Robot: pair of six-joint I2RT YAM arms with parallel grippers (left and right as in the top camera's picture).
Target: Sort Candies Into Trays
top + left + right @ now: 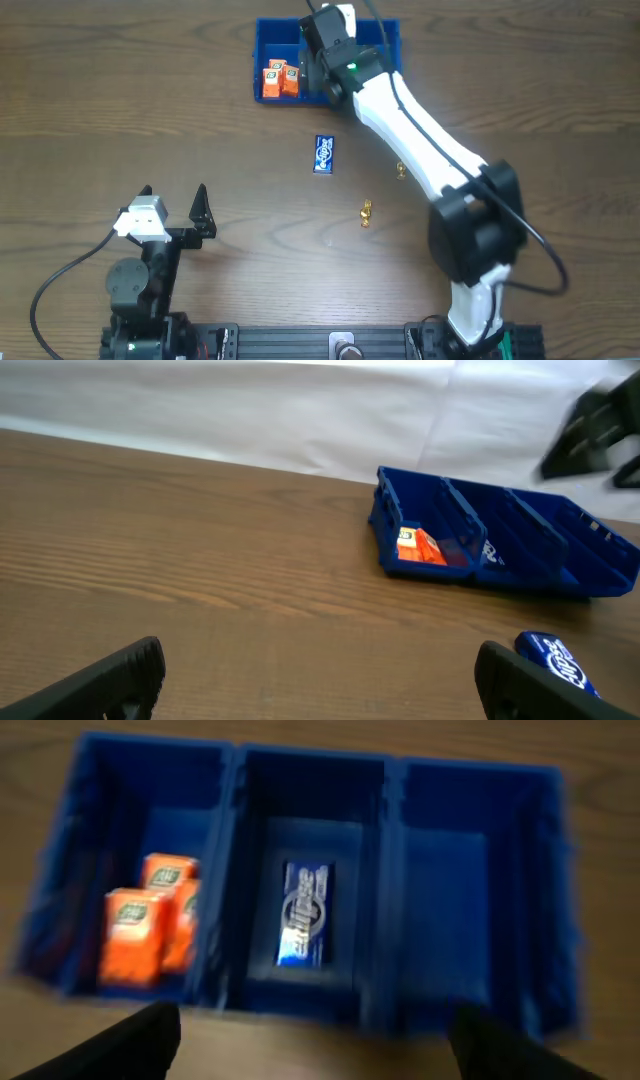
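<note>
The left gripper [174, 192] stands open, and the open right gripper [318, 1035] should move back off the tray [385, 870] and down toward the loose blue packet [323, 154].

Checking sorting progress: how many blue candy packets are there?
2. One blue packet lies in the tray's middle compartment; the other lies on the table near the tray. None seems hidden.

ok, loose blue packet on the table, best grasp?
Come straight down on the blue packet and pinch across its short width at mid-length. It lies flat on the table, long axis pointing roughly at the tray, both long edges clear.
</note>
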